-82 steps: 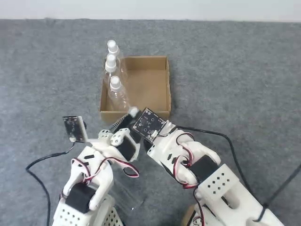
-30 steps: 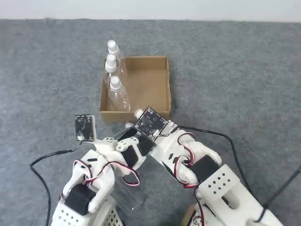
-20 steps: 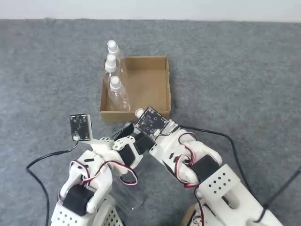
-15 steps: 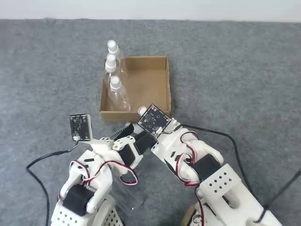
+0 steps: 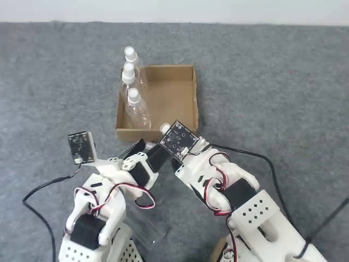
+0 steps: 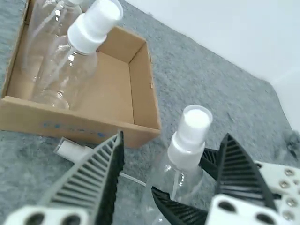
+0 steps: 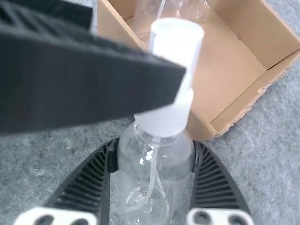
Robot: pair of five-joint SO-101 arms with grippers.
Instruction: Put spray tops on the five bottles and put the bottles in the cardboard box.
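My right gripper is shut on a clear bottle with a white spray top, held upright just in front of the cardboard box. My left gripper is open, its fingers standing wide on either side of that bottle's spray top without touching it. Three capped bottles stand along one side of the box. A loose spray top with its tube lies on the carpet against the box's front wall.
Grey carpet covers the table, with open room beside the box on the side away from the bottles. A clear plastic piece lies between the arm bases. Cables trail at both sides.
The right gripper has kept the bottle in front of the box. The left wrist has swung back to the left, and its fingers have come away from the spray top.
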